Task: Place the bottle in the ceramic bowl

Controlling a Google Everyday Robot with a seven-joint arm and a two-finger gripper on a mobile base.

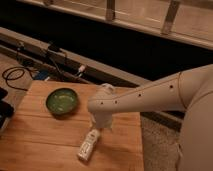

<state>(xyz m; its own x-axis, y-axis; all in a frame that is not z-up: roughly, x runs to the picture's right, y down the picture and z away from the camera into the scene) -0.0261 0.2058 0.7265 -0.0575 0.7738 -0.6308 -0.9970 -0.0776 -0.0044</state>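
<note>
The bottle (89,145) lies on its side on the wooden table (35,145), near the front right, with its cap end pointing up and to the right. The ceramic bowl (62,101), green inside, sits on the table to the bottle's upper left with nothing in it. My gripper (102,123) hangs at the end of the white arm, pointing down, just above the bottle's cap end. It stands open and holds nothing. The arm's wrist hides part of the gripper.
The white arm (150,95) reaches in from the right over the table's right edge. Black cables (17,75) and plugs lie on the floor behind the table, below a dark wall and rail. A dark object (4,107) sits at the table's left edge.
</note>
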